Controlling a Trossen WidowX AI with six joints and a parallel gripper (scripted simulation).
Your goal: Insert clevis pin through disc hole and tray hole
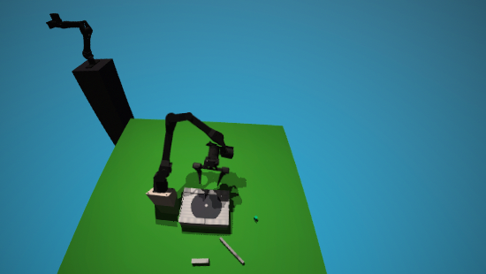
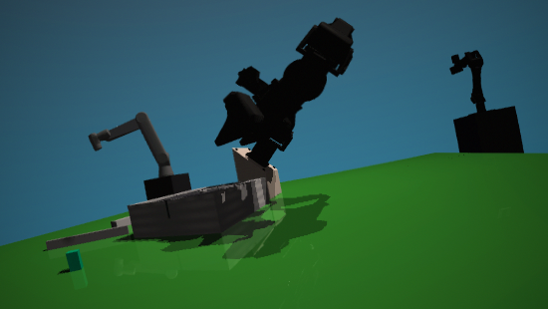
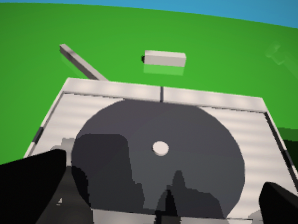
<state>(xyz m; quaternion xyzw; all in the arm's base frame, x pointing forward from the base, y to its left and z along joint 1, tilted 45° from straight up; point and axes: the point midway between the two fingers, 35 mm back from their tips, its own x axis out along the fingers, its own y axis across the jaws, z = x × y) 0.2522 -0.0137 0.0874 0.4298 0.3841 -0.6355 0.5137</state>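
Steel pin's head at the disc's middle, seemingly seated | dark disc flat inside the tray | gripper released, fingers wide, above the tray's edge | probably done; only staying clear left

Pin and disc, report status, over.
Hand open, clear above tray. Pin head at disc centre, disc flat. Nothing seen blocking withdrawal.
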